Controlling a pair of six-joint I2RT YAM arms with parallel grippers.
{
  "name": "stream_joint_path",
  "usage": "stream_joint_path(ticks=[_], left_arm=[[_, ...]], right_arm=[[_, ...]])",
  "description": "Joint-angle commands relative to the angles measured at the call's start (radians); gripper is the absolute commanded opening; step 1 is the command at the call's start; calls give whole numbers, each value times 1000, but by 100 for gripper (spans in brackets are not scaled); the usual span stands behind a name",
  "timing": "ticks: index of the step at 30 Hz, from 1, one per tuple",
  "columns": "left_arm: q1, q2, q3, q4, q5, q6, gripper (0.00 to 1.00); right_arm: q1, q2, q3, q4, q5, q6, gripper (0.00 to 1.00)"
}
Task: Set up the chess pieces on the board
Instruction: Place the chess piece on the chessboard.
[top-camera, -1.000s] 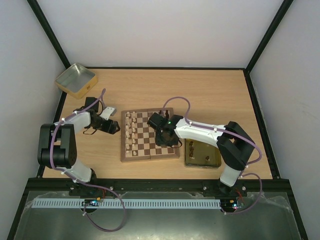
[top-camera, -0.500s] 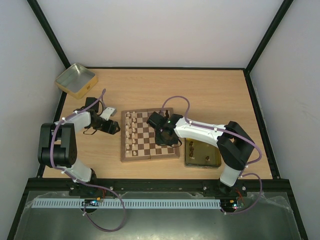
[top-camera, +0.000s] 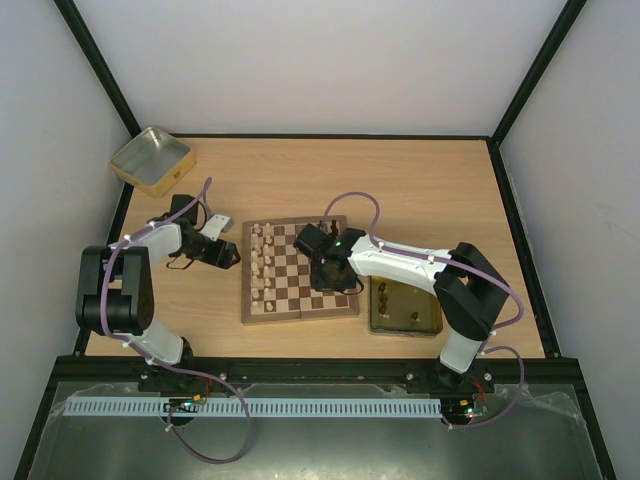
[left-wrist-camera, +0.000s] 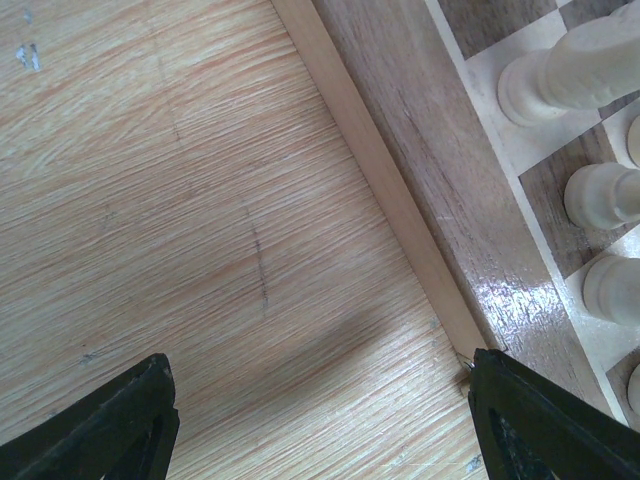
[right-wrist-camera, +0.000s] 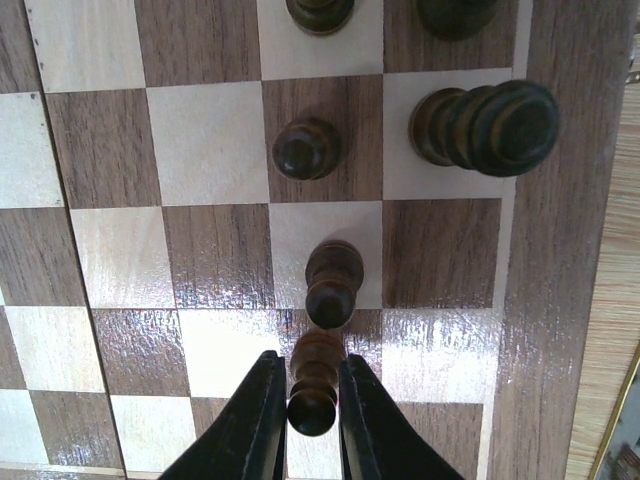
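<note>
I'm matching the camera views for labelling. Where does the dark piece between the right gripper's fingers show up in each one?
Top external: hidden beneath the right gripper, over the board's right half.
Left wrist: not in it; only cream pieces on the board's edge.
Right wrist: the dark piece is bottom centre, clamped between the fingers.
Shared landmark: the board's wooden rim, seen in all three.
</note>
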Motion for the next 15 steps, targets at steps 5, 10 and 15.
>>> stream_joint_path(ticks=[5, 10, 15], left_arm=[[-3, -9, 1, -15, 17, 14, 80], [-4, -10, 0, -15, 16, 14, 80], [-3, -8, -1, -15, 15, 14, 80]], right_arm=[[2, -10, -30, -28, 27, 4, 14], [3, -16, -27, -21, 24, 6, 15], [2, -27, -11, -12, 19, 4, 19]])
